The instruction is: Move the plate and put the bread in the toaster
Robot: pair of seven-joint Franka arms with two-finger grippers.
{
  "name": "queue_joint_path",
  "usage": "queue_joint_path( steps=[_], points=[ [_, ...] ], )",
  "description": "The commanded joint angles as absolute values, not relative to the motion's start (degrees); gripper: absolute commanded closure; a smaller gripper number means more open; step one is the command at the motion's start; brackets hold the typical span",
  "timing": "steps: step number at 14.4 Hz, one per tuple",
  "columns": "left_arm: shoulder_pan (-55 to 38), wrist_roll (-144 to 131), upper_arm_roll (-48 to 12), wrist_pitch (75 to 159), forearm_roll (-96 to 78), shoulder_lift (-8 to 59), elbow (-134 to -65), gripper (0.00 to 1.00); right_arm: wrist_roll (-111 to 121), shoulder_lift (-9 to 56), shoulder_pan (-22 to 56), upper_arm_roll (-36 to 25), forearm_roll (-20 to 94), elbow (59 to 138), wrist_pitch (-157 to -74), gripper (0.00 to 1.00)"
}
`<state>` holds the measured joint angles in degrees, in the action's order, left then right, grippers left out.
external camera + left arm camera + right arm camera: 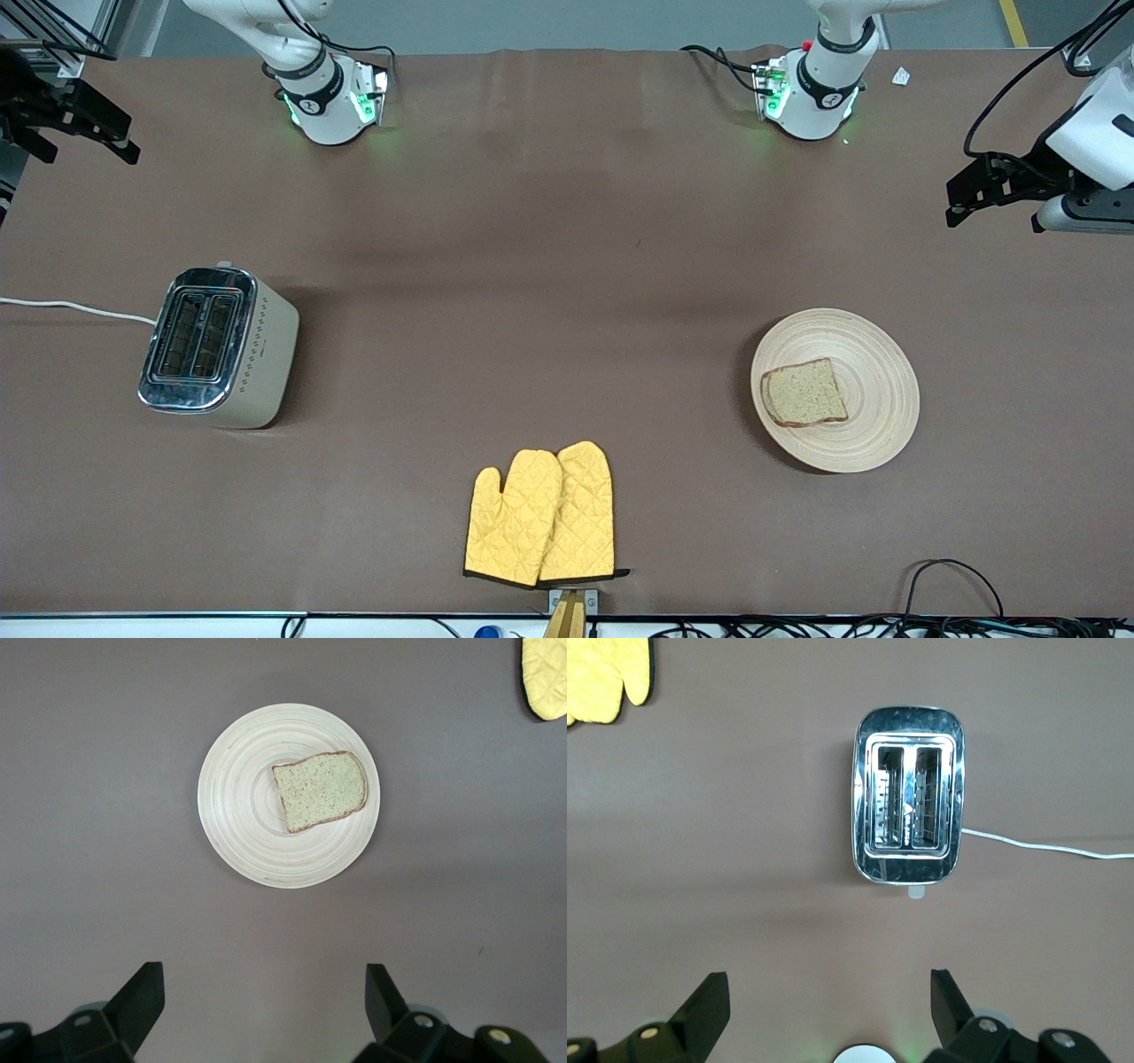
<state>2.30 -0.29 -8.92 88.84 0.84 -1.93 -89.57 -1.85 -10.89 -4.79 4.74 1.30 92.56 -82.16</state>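
The light-wood plate point(873, 390) lies toward the left arm's end of the table, with the brown bread slice point(804, 392) flat on it. The cream toaster point(217, 347) stands toward the right arm's end, both slots empty. My left gripper point(961, 199) is open and empty, high over the table's end by the plate. Its wrist view shows the plate point(239, 806) and bread point(321, 790) well clear of its gripper point(264, 973). My right gripper point(84, 146) is open and empty, high over the toaster's end. Its wrist view shows the toaster point(908, 793) apart from its gripper point(828, 977).
A pair of yellow oven mitts point(542, 514) lies near the table's front edge, between toaster and plate. The toaster's white cord point(80, 307) runs off the table's end. Black cables point(948, 576) lie at the front edge near the plate.
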Motion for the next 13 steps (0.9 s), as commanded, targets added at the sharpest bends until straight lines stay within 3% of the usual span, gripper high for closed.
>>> queue_joint_path(
  steps=[1,5,11,13],
  points=[
    [1.67,-0.35,-9.23,87.63,4.11,1.3,-85.79,0.0,-2.72,-8.97,-5.45,5.01,1.76,90.79,-82.17,0.0],
    [1.76,-1.49,-10.28,92.17,4.75,4.65,-88.14,0.0,-3.25,-3.09,-5.27,5.01,1.41,85.63,-82.35,0.0],
    [10.0,0.08,-10.2,114.58,2.91,8.25,-100.45,0.0,-3.25,-1.32,-6.86,4.75,1.58,86.39,-83.58,0.0],
    [12.38,1.05,-10.2,117.15,0.1,11.06,-101.07,0.0,-3.25,-1.23,-6.77,4.75,1.58,86.75,-84.64,0.0]
  ],
)
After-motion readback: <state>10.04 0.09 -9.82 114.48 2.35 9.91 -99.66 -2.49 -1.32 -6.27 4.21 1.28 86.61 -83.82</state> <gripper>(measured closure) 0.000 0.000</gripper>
